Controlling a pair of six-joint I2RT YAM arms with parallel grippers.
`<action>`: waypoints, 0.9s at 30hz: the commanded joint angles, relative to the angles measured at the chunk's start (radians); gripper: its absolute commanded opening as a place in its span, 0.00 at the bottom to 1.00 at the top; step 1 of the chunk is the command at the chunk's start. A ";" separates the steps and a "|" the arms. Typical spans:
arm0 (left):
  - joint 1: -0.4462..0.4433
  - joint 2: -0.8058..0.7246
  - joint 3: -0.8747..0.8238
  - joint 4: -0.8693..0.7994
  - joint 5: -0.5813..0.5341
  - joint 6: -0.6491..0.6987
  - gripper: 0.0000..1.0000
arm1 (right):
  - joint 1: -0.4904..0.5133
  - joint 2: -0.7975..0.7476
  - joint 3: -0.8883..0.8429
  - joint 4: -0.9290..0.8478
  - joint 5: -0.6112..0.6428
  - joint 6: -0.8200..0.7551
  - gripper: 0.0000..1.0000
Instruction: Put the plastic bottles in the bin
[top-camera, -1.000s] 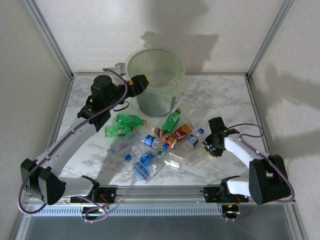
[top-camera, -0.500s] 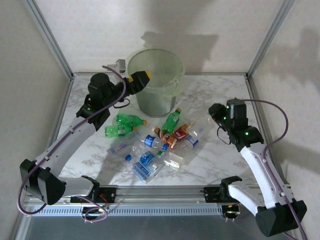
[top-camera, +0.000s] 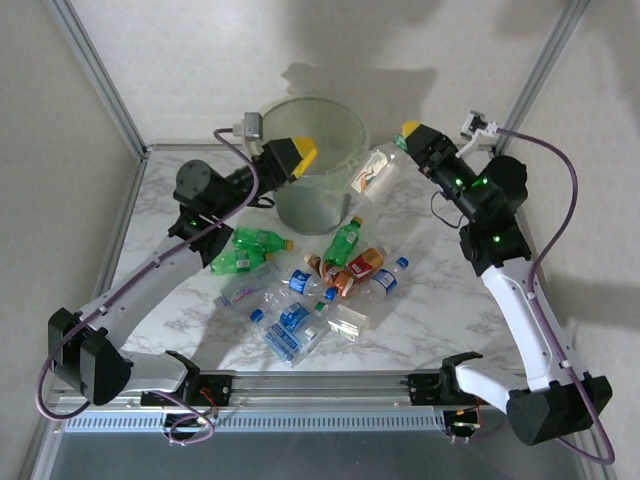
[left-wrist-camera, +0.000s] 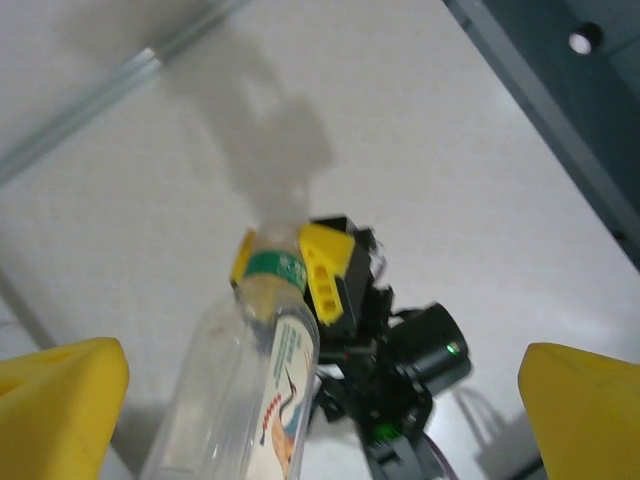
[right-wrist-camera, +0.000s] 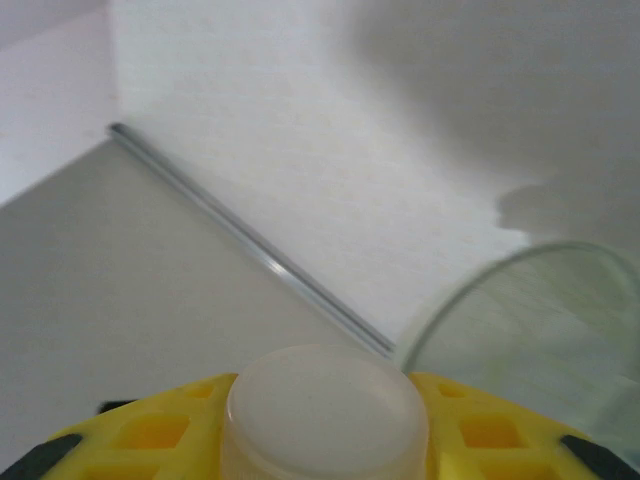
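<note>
The tabletop (top-camera: 430, 320) is finished in a white marble pattern with grey veining and is enclosed by plain pale walls (top-camera: 200, 50) at the rear and on both sides. Aluminium frame posts (top-camera: 97, 75) rise at the two rear corners, and an aluminium rail (top-camera: 320, 380) runs along the near edge. Soft shadows (top-camera: 340, 75) are cast on the rear wall behind the bin. The bin (top-camera: 300, 205), translucent pale green, is stood upright at the rear centre of the tabletop, near the rear wall. The plastic bottles (top-camera: 310, 285) are spread on their sides in a loose group on the tabletop just in front of the bin: green ones with yellow caps toward the left and centre, red/orange-labelled ones in the middle, blue-labelled clear ones toward the near side. The left end effector (top-camera: 297, 157) is held at the left rim of the bin with its jaws spread fully apart and nothing between them. The right end effector (top-camera: 411, 137) is raised beside the right rim of the bin and is clamped on the neck of a clear bottle (top-camera: 372, 175) with a white label. This bottle is hung aslant, base toward the bin, at the right rim. In the right wrist view its pale cap (right-wrist-camera: 325, 410) is seen seated between the yellow fingers (right-wrist-camera: 150, 435)
</note>
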 joint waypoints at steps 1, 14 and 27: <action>-0.049 0.024 -0.010 0.155 0.051 -0.053 1.00 | -0.002 0.028 0.034 0.240 -0.105 0.115 0.23; -0.111 0.098 0.004 0.205 0.082 -0.070 1.00 | 0.065 0.093 0.023 0.435 -0.167 0.227 0.23; -0.129 0.124 0.005 0.293 0.138 -0.110 0.78 | 0.111 0.148 0.041 0.438 -0.170 0.210 0.23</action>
